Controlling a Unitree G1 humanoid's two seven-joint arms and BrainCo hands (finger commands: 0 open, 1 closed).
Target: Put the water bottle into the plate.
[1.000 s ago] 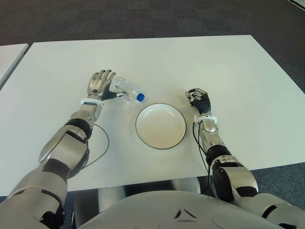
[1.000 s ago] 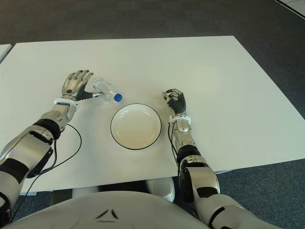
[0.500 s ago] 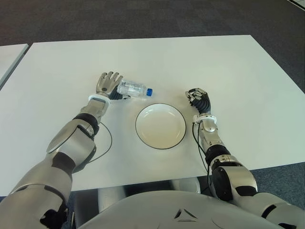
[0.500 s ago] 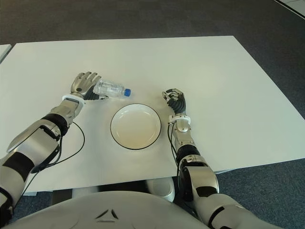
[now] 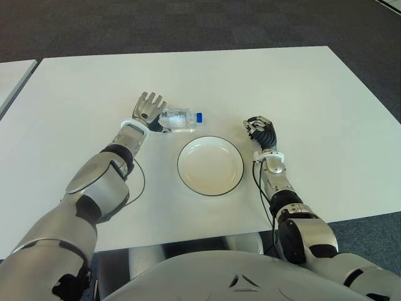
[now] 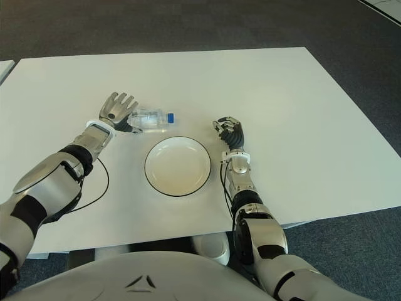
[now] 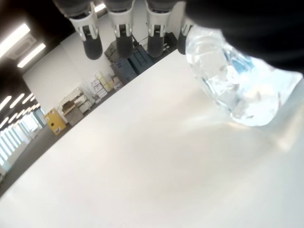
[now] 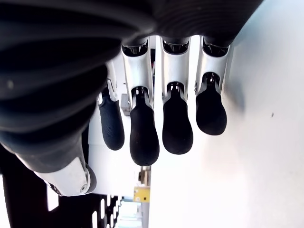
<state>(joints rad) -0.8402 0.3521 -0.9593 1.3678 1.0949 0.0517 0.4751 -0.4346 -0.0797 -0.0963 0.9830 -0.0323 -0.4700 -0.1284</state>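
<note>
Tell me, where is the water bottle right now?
The water bottle lies on its side on the white table, just beyond the plate toward the robot's left, its base against the left hand, blue cap pointing right.

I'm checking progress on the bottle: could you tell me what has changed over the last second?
The left hand has pushed the water bottle along the table, swinging its cap toward the robot's right; its fingers remain spread, not grasping. The plate and right hand have not moved.

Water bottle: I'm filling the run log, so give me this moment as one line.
left robot hand: open, against water bottle | bottle: lying on table, beside plate | right robot hand: curled, idle
</note>
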